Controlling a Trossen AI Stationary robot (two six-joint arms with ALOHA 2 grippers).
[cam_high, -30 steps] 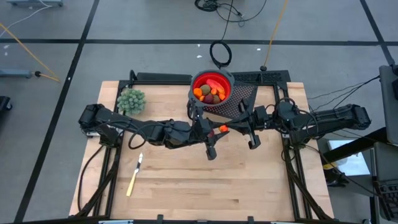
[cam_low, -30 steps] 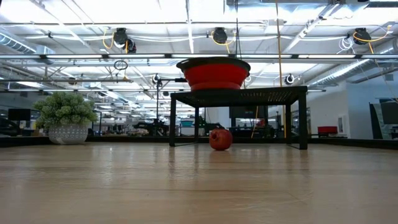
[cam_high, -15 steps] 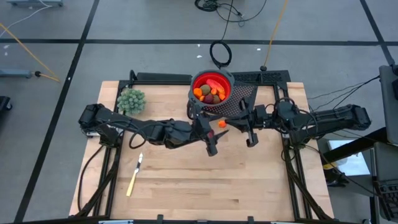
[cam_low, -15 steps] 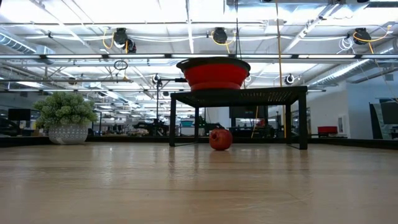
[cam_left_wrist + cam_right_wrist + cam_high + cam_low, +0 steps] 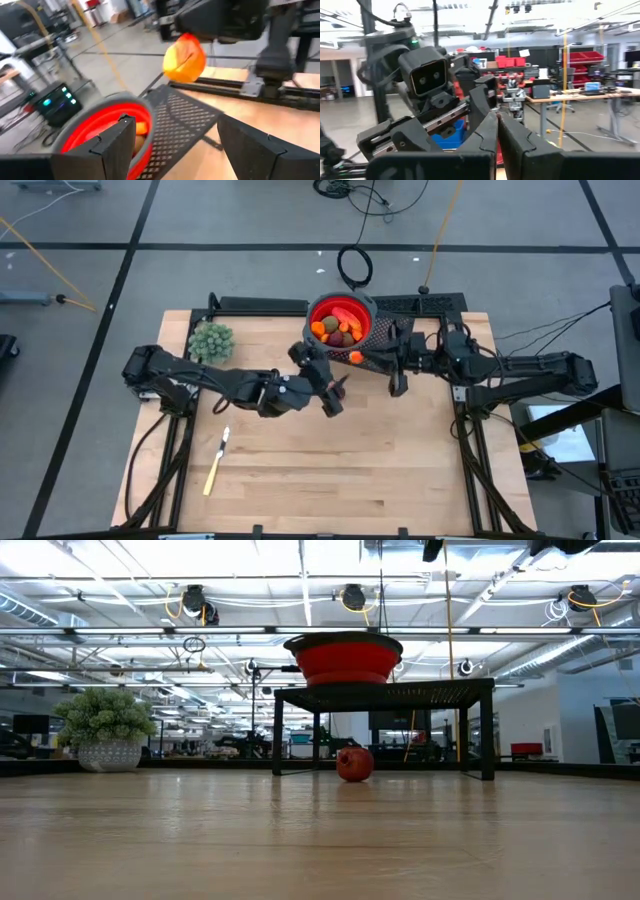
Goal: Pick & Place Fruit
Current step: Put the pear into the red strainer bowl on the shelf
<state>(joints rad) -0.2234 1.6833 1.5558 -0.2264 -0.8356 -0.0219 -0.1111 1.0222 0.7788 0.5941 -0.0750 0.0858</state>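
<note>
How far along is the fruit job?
Done: several fruits lie in the red bowl. In hand: an orange-yellow fruit hangs right by the shut right gripper, just outside the bowl; the left gripper stands open nearby. Left: a dark red fruit on the table in front of the rack.

Left arm: the dark six-joint left arm (image 5: pixel 215 383) extends from its base at the 9 o'clock edge of the work area toward the centre. Its wrist is angled toward 1 o'clock. The left two-finger gripper (image 5: pixel 335 392) sits just left of centre; in the left wrist view its two dark fingers (image 5: pixel 112 142) stand well apart, with nothing between them.

Right arm: the dark six-joint right arm (image 5: pixel 520 370) extends from its base at the 3 o'clock edge toward the centre, wrist pointing toward 9 o'clock. The right two-finger gripper (image 5: pixel 396 383) lies close to the left gripper, at its 3 o'clock side. In the right wrist view its fingers (image 5: pixel 485 132) are pressed together.
</note>
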